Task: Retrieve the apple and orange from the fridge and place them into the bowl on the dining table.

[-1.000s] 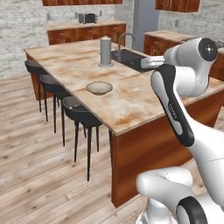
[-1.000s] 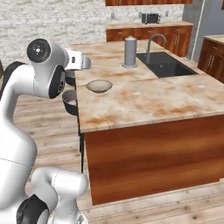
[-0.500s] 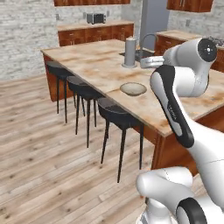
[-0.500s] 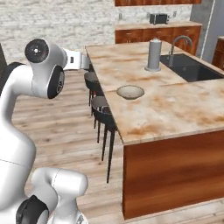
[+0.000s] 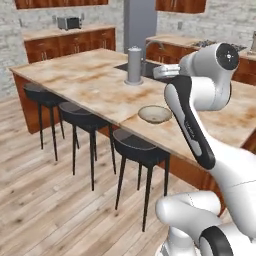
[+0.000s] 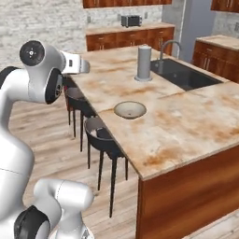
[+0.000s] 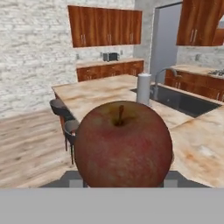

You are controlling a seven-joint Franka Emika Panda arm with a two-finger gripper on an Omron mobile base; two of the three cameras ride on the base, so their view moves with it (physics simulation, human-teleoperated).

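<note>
Apple [image 7: 123, 144] sits right up against my hand camera, stem up, dark red and speckled, held between the jaws, which are about half closed around its lower sides; the fingertips themselves are hidden beneath it. I judge it is carried high and level so it clears the stools and the table edge while the base moves in. From the right base camera the gripper [image 6: 78, 63] hangs out at about ten o'clock from the bowl [image 6: 130, 109], well apart from it and off the table's near edge. The bowl is empty, near the dining table [image 6: 186, 130] edge, above a black stool [image 5: 141, 148]; two more stools [image 5: 82, 114] line the same side, and I would keep the arm above them. Farther on, at twelve o'clock from the bowl, a grey cylinder [image 6: 144, 63] stands beside the sink [image 6: 184, 74] and its tap, a likely snag if I overshoot. Beyond, the fridge [image 7: 166, 37] is closed, tall and grey; I cannot see the orange.
</note>
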